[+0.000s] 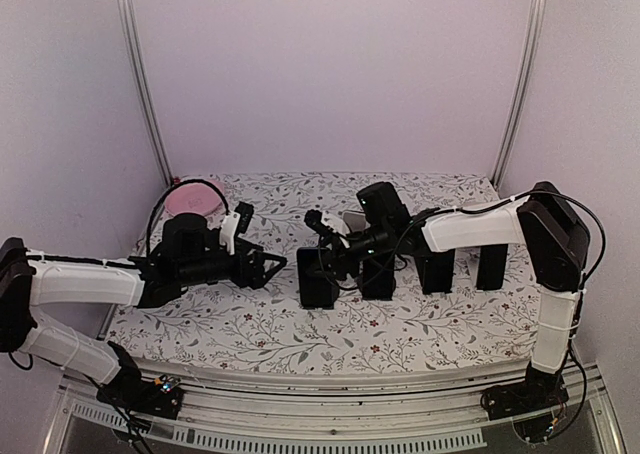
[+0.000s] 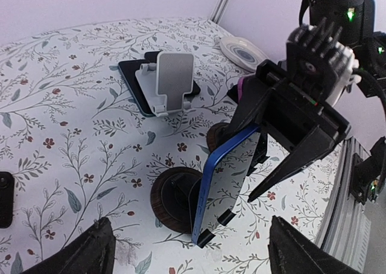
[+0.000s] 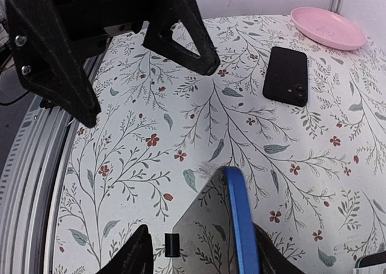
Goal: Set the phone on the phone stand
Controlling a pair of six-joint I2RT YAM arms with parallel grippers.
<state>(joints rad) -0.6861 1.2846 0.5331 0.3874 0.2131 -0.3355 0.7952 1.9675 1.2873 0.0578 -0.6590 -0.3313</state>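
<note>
Phone on stand, inside right gripper, jaws parted

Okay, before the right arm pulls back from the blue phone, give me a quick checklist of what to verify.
1. Phone leaning on the stand, bottom edge in its lip: ok.
2. Right gripper jaws parted: ok.
3. Both fingers off the phone: cannot tell; it sits close to one of them.
4. Phone will stay put unaided: cannot tell.
5. Left gripper open and apart from the phone: ok.
6. Grey stand well apart from the phone: ok.
</note>
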